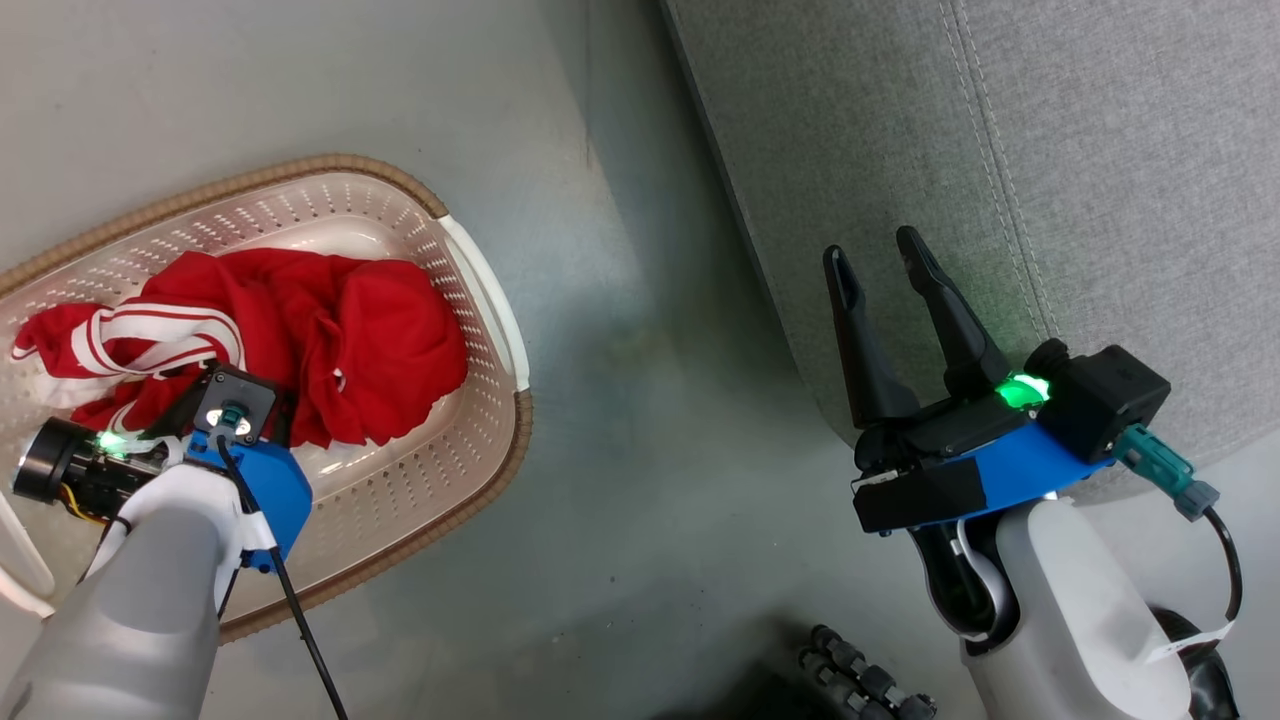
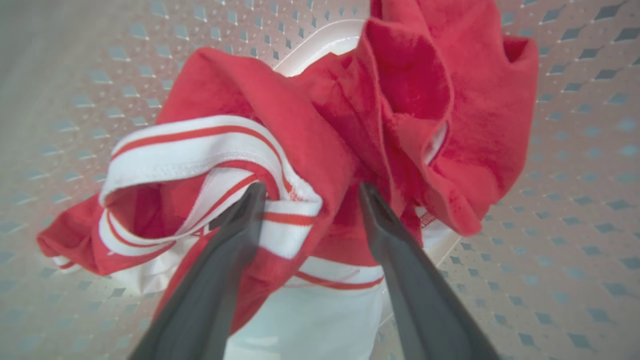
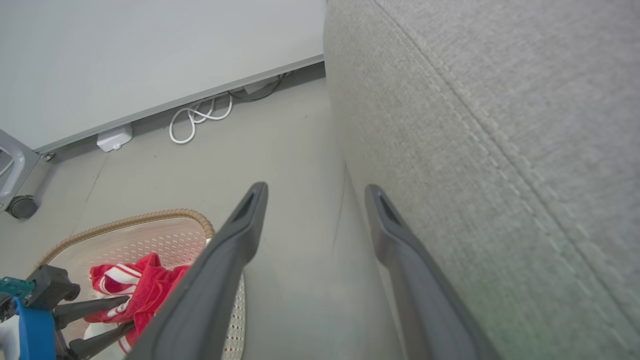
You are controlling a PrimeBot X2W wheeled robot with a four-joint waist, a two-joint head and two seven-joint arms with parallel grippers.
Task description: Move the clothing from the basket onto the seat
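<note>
Down on the pale grey floor [image 1: 640, 480], at the robot's left, sits the cream-white perforated plastic basket with a brown woven-look rim [image 1: 478, 300]. The soft bright red clothing with white stripe trim [image 1: 380, 330] lies crumpled in 1 heap inside it. A striped band shows at the left of the heap, and a large white panel sits low in the left wrist view.

The left gripper [image 2: 310, 192] reaches down into the basket with its 2 long dark fingers spread wide, released and gripping nothing. The tips sit at the heap, 1 by the striped band and the other by a plain red fold, with a ridge of cloth between them (whether they press into the fabric I cannot tell).

Off to the right, the right gripper [image 1: 872, 246] hangs just beside the edge of the large light grey fabric seat cushion with a stitched seam [image 1: 1100, 150]. Its fingers are parted and empty, well apart from the basket. A strip of bare floor separates basket and seat. By the far wall in the right wrist view, a looped white cable [image 3: 200, 117] lies on the floor.
</note>
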